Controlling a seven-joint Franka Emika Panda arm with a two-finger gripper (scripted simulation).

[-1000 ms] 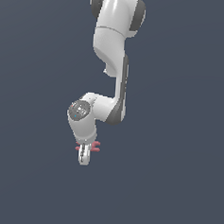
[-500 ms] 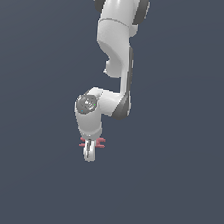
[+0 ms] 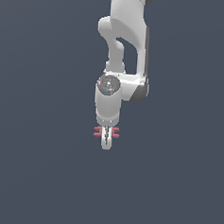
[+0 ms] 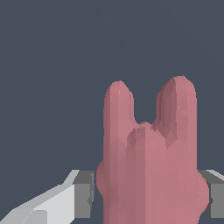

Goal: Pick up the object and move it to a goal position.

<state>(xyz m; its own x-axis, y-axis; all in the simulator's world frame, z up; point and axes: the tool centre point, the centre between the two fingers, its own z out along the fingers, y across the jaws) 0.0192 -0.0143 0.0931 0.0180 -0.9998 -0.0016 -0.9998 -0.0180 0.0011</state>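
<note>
The object (image 3: pixel 98 131) is a small pinkish-red piece. In the exterior view its ends stick out on both sides of my gripper (image 3: pixel 105 143), which hangs below the white arm and is shut on it. In the wrist view the object (image 4: pixel 148 175) fills the space between the two grey pads (image 4: pixel 83 194), with two rounded prongs pointing away from the camera. The piece is held off any surface, in front of a plain dark background.
The white arm (image 3: pixel 125 48) reaches down from the top of the exterior view. Nothing else shows but the uniform dark grey-blue background.
The arm and gripper have moved toward the exterior view's right, carrying the pinkish-red object. The grip has stayed the same.
</note>
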